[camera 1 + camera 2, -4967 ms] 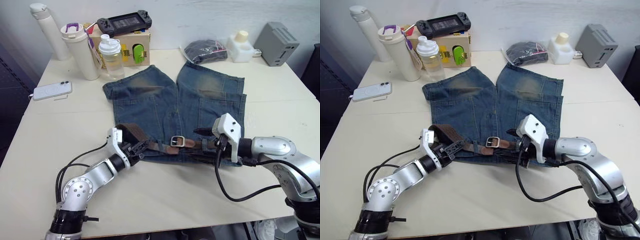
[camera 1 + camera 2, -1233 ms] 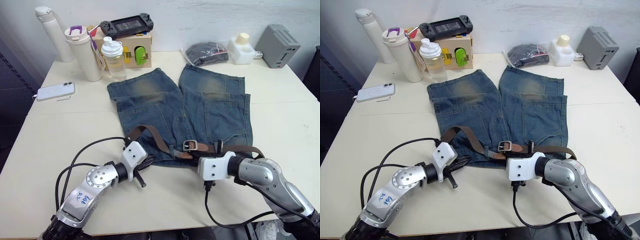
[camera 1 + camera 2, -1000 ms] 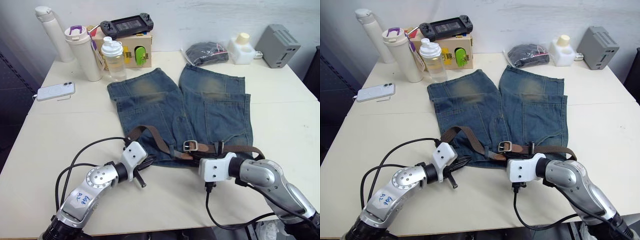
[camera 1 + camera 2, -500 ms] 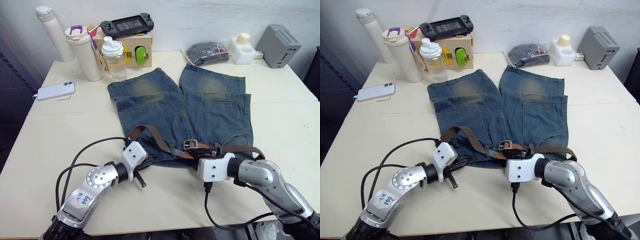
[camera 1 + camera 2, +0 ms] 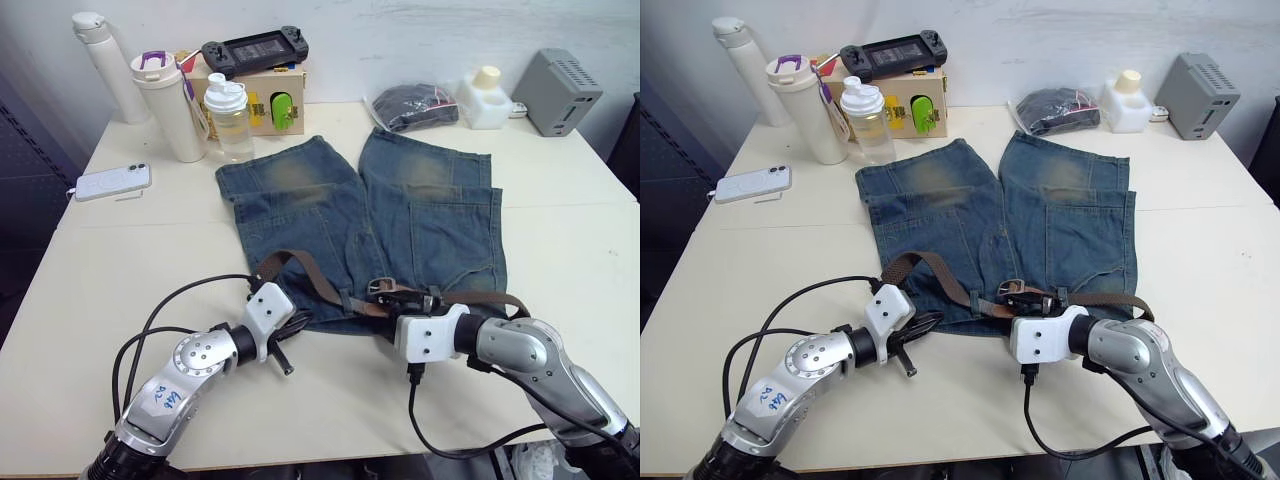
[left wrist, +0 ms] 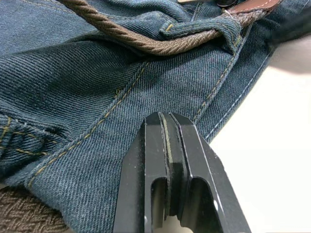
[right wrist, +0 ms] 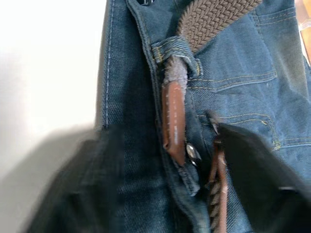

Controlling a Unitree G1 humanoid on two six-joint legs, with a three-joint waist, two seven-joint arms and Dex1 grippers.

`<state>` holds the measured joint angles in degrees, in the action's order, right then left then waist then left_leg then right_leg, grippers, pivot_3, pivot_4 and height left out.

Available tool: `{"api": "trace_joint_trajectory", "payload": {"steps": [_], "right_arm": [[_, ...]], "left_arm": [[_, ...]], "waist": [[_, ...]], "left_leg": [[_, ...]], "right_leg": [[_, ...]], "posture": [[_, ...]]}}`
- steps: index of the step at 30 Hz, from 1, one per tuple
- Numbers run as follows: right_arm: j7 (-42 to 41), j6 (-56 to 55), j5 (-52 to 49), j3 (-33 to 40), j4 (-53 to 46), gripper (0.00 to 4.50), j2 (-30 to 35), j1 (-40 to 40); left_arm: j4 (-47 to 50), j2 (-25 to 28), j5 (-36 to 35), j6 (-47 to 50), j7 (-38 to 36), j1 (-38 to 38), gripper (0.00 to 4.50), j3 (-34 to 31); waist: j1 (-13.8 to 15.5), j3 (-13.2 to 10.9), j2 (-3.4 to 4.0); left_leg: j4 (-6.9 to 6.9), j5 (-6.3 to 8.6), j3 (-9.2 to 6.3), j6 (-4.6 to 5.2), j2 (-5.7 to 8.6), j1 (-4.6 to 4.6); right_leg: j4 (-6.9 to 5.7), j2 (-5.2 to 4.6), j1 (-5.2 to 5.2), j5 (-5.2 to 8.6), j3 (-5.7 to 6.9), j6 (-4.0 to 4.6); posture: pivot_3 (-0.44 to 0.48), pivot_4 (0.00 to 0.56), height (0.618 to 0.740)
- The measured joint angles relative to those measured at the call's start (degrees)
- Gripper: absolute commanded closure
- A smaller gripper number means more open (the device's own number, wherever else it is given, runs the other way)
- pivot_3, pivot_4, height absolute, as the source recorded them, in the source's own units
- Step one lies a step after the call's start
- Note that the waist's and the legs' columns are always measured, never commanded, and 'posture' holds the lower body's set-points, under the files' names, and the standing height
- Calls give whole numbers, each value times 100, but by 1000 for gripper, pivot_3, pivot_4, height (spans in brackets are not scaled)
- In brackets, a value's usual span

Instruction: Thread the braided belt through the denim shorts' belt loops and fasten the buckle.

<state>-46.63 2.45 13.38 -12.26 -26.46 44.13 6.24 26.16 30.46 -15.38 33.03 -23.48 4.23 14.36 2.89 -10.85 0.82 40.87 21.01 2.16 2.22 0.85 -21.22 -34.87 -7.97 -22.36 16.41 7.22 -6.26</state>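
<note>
Faded blue denim shorts [image 5: 365, 225] lie flat mid-table, waistband twd robot. Dark brown braided belt [image 5: 305, 272] runs along waistband, thru a blue denim belt loop [image 7: 176, 54], w/ a slack arc rising at robot's left. Small silver metal buckle [image 5: 1017, 289] sits centre-front, just ahead of right gripper [image 5: 1016, 300]; tan leather tip [image 7: 174, 121] beside it. Right fingers spread wide, holding nothing. Left gripper [image 6: 167, 160] pressed closed, empty, at waistband edge. Step looks like fastening: next needs tip fed thru buckle frame, prong seated.
</note>
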Motion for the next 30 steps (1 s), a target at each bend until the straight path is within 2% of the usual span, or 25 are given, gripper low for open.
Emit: {"api": "trace_joint_trajectory", "payload": {"steps": [3,4,15,24,30], "right_arm": [[-3,13,-3,0,-13,4287,0,0],[-1,16,-3,17,-17,4448,0,10],[-279,358,-286,204,-319,4448,119,23],[-1202,1099,-1885,1691,-726,4448,964,112],[-1113,758,-1762,1825,-197,4448,1164,642]], "left_arm": [[0,-1,0,0,0,0,4500,0],[0,-1,0,1,0,0,4500,0],[1,0,51,0,-26,7,4500,7],[5,8,186,-57,-116,-5,4500,-2],[-11,35,335,-202,-194,-15,4500,35]], "waist": [[0,0,0],[0,0,0],[2,0,0],[1,-1,0],[0,-1,0]], "left_leg": [[0,0,0,0,0,0],[0,0,1,0,0,0],[0,0,0,0,0,0],[-3,0,-3,1,-2,-1],[-7,1,-2,0,-1,-3]], "right_leg": [[0,0,0,0,0,0],[0,0,0,0,0,0],[0,-1,0,0,0,0],[5,-5,3,0,3,0],[10,-7,-1,1,2,1]], "posture": [[0,150,690],[0,150,690],[0,150,690],[0,150,690],[0,150,690]]}}
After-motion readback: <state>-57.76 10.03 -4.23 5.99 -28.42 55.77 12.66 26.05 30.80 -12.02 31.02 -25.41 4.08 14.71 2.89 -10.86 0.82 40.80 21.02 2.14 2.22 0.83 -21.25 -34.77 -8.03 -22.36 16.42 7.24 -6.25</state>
